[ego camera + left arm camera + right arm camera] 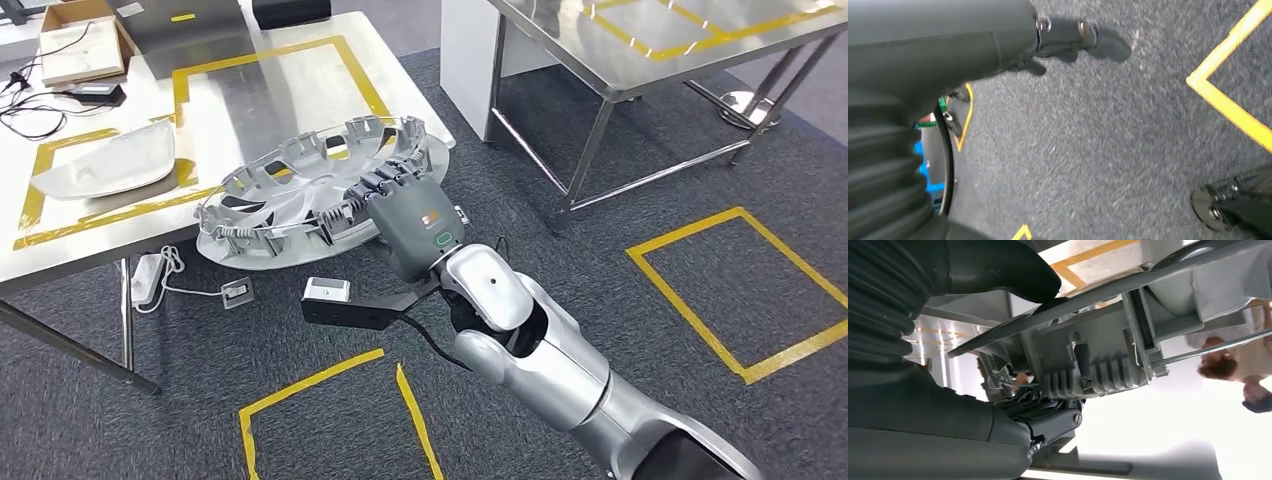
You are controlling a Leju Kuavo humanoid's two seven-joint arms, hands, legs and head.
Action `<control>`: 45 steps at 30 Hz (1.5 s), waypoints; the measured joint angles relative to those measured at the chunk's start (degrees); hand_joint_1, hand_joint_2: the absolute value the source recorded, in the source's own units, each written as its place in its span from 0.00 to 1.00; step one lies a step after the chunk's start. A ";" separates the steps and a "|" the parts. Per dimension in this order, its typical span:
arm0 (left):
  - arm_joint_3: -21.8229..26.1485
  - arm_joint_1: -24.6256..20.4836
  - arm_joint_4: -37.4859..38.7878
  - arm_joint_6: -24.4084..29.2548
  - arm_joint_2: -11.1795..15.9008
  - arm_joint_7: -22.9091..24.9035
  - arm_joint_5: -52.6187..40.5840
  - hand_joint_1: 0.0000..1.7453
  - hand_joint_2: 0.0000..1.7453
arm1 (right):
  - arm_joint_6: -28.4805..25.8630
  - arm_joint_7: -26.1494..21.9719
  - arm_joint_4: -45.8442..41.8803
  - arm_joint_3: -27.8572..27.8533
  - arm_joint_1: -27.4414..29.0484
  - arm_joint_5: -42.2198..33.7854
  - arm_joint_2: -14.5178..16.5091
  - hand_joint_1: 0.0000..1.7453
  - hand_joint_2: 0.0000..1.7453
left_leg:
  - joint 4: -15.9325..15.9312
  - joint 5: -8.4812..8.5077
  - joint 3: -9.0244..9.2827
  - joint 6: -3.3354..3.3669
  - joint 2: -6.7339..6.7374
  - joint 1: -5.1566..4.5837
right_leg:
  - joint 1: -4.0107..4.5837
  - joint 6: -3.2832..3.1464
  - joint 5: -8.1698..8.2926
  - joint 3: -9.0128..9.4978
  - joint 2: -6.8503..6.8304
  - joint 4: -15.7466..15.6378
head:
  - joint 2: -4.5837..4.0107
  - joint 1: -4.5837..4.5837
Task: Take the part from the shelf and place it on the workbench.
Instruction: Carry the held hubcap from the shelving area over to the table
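Observation:
The part is a round silver wheel cover, tilted, its far side over the near corner of the steel workbench and its near side hanging past the edge. My right hand grips the cover's near rim, fingers curled over the ribbed edge. The right wrist view shows the cover's grey ribbed underside clamped between my thumb and fingers. My left hand hangs down over the dark carpet with nothing in it; how its fingers lie is unclear.
A white curved panel lies on the workbench inside yellow tape lines, with a cardboard box and cables behind. A power strip and a floor socket are on the carpet below. A second steel table stands at right.

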 joint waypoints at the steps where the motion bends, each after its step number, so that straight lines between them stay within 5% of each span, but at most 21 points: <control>1: 0.00 -0.07 0.00 0.01 0.00 0.01 0.00 0.00 1.00 | -0.10 -0.08 0.03 0.03 0.00 -0.01 -0.01 1.00 1.00 | -1.82 0.27 0.90 0.44 0.69 -0.15 | 0.22 0.26 -0.12 -0.03 -0.45 0.13 | 0.00 0.05; 4: 0.00 -0.07 0.01 0.01 -0.02 0.09 0.00 0.00 1.00 | -0.40 -0.20 0.09 0.10 -0.01 -0.01 -0.03 1.00 1.00 | -2.53 0.40 0.79 1.80 -0.57 -0.21 | 0.53 1.11 -0.29 0.05 -1.77 0.12 | 0.00 0.18; 6: 0.01 -0.06 0.01 0.01 -0.01 0.23 0.00 0.00 1.00 | -0.45 -0.22 0.11 0.11 -0.05 -0.02 -0.04 1.00 1.00 | -2.75 0.68 0.72 2.50 -1.78 0.05 | 0.20 1.82 -1.65 -0.52 0.02 1.74 | 0.00 0.25; 8: 0.02 -0.21 0.00 0.01 -0.02 0.29 0.01 0.00 1.00 | -0.48 -0.24 0.21 0.11 -0.03 -0.02 -0.17 1.00 1.00 | -2.83 0.91 0.52 2.98 -3.04 0.22 | -0.16 2.33 -4.85 -3.18 3.35 7.65 | 0.00 0.41; 10: 0.02 -0.28 0.00 0.01 -0.06 0.30 0.01 0.00 1.00 | -0.49 -0.24 0.42 0.11 0.02 -0.02 -0.36 1.00 1.00 | -2.76 1.07 0.21 3.18 -4.46 0.22 | -0.25 2.49 -7.36 -6.62 4.70 14.47 | 0.00 0.49; 11: 0.03 -0.21 0.00 0.01 -0.08 0.31 0.01 0.00 1.00 | -0.50 -0.23 0.51 0.11 0.04 -0.02 -0.42 1.00 1.00 | -2.71 1.15 0.10 3.16 -5.21 0.22 | -0.26 2.46 -7.23 -7.35 4.88 15.71 | 0.00 0.51; 12: 0.03 -0.15 0.00 0.01 -0.08 0.33 0.01 0.00 1.00 | -0.50 -0.21 0.57 0.11 0.05 -0.05 -0.46 1.00 1.00 | -2.66 1.21 0.04 3.11 -5.78 0.22 | -0.27 2.35 -6.01 -6.93 4.98 14.66 | 0.00 0.53; 15: 0.04 -0.07 0.00 0.01 -0.10 0.37 0.00 0.00 1.00 | -0.91 0.01 0.61 0.09 0.03 -0.26 -0.52 1.00 1.00 | -2.50 1.48 -0.09 2.66 -7.12 0.17 | -0.22 1.70 -1.03 -2.00 5.69 4.17 | 0.00 0.65; 17: 0.04 -0.04 0.00 0.05 -0.11 0.40 0.01 0.00 1.00 | -1.70 0.43 0.60 -0.02 0.00 -0.40 -0.51 1.00 1.00 | -2.47 1.61 -0.36 2.25 -7.56 0.04 | -0.14 1.42 -0.17 -0.59 6.12 0.50 | 0.00 0.68; 28: 0.04 0.01 0.02 0.47 -0.07 0.60 0.23 0.00 1.00 | -2.89 0.62 0.61 -0.63 -0.03 -0.47 -0.30 1.00 1.00 | -3.60 2.31 0.02 1.21 -7.27 0.04 | 0.07 0.63 0.31 -0.85 6.26 0.25 | 0.00 0.65; 37: 0.07 0.00 0.02 0.63 -0.10 0.46 0.35 0.00 1.00 | -2.87 0.54 0.61 -0.82 -0.24 -0.55 0.23 1.00 1.00 | -3.59 2.28 -0.06 1.11 -7.27 0.04 | 0.05 0.59 0.28 -0.85 6.27 0.23 | 0.00 0.66; 45: 0.04 -0.28 0.00 0.38 -0.07 0.73 -0.42 0.00 1.00 | -2.80 0.72 0.61 -0.90 -0.24 -0.62 0.23 1.00 1.00 | -3.05 1.95 -0.31 1.67 -7.25 -0.28 | -0.31 1.08 0.31 -0.83 6.28 0.11 | 0.00 0.66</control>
